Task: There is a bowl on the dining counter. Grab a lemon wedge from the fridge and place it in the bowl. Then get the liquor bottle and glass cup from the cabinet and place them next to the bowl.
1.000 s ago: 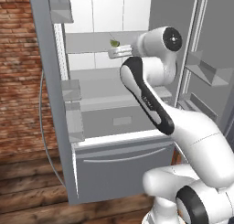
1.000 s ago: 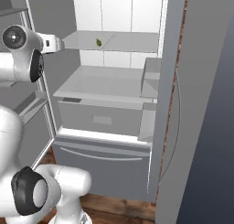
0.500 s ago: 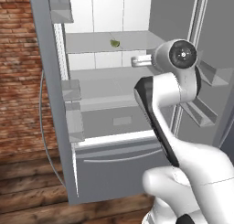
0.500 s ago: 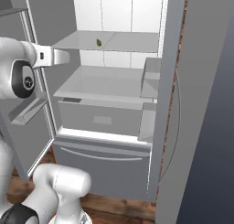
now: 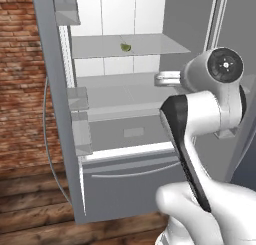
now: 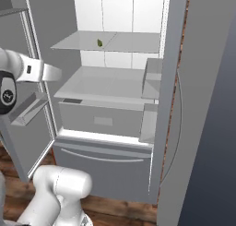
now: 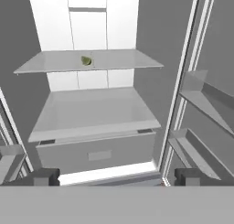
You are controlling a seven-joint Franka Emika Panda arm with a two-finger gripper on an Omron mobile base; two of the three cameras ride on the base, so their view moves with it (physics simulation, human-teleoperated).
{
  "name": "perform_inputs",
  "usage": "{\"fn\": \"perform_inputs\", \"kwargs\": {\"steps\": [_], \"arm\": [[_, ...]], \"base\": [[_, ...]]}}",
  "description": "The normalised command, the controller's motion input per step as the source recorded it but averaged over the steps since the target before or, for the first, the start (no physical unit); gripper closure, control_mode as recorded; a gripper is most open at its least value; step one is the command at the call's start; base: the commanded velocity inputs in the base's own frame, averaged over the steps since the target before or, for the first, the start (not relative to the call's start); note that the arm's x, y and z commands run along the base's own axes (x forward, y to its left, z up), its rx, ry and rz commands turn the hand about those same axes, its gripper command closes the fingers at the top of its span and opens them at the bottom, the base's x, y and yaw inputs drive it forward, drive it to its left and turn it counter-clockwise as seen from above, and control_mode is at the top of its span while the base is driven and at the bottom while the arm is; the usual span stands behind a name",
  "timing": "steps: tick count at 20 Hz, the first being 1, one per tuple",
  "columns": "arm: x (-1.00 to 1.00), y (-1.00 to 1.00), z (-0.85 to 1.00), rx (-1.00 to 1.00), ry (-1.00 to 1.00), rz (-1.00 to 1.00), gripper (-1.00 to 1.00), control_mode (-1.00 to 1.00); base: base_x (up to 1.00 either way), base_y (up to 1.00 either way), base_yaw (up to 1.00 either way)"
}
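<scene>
**One Little Lemon Wedge Up on the Shelf**

One tiny yellow-green lemon wedge (image 7: 86, 60) sits on the top shelf (image 7: 119, 59) inside the fridge (image 5: 55, 114). In my hand view it is in the upper middle of the frame, a bit to the left. In the left base view it is near the top middle, and in the right base view it is near the top, left of middle.

Both fridge doors are swung wide open, so I can see right in. That is why I am looking straight at the shelves.

My fingers (image 7: 116, 176) are spread wide apart and they hold nothing. You can see one dark tip (image 7: 43, 176) at the bottom left of the hand view and the other at the bottom right. I think they are open like this so the wedge can fit between them.

The wedge is well apart from my fingers. It sits higher than where I point, and farther back. Below it is a wide flat shelf, and under that a drawer (image 7: 98, 153).

I think my next job is to draw back farther from the wedge. It is very small, so I must line up with care. If I close too early, I may grab only air or push it away.
</scene>
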Motion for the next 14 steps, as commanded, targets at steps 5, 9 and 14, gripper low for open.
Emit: {"fn": "perform_inputs", "kwargs": {"steps": [5, 9, 14], "arm": [[-0.78, 0.0, 0.0, 0.21, 0.28, 0.02, -1.0, -1.0], [-0.64, 0.01, 0.01, 0.23, 0.3, 0.03, -1.0, -1.0], [-0.74, 0.14, 0.0, 0.09, 0.15, 0.0, -1.0, -1.0]], "base": [[0.0, 0.0, 0.0], [0.0, 0.0, 0.0], [0.0, 0.0, 0.0]]}}
